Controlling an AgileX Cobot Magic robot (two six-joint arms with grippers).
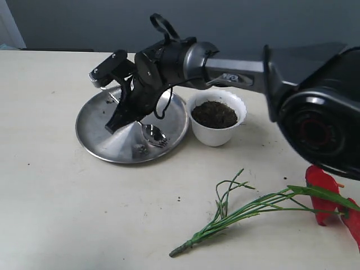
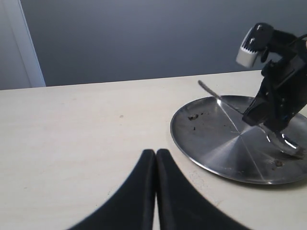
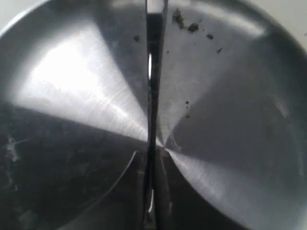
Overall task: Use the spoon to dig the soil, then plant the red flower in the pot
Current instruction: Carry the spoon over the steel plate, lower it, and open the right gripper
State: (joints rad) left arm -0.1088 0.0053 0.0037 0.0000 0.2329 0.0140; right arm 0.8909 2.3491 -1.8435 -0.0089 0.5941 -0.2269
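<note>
The silver spoon (image 1: 153, 135) is held over a round steel plate (image 1: 98, 126), its bowl over the plate's right front part. My right gripper (image 1: 120, 119) reaches across over the plate and is shut on the spoon's thin handle (image 3: 152, 72), which runs edge-on between the fingers (image 3: 163, 191). The left wrist view shows the same gripper (image 2: 261, 117) and the spoon (image 2: 288, 143). The white scalloped pot (image 1: 216, 135) stands right of the plate, filled with dark soil (image 1: 214, 114). The red flower (image 1: 323, 194) lies flat at the front right, stems (image 1: 236, 214) pointing left. My left gripper (image 2: 156, 153) is shut and empty over bare table.
A few soil crumbs lie on the plate (image 2: 194, 116) and near the spoon bowl (image 1: 139, 149). The right arm's black body (image 1: 320, 118) hangs over the table's right side. A grey wall runs behind the table's far edge.
</note>
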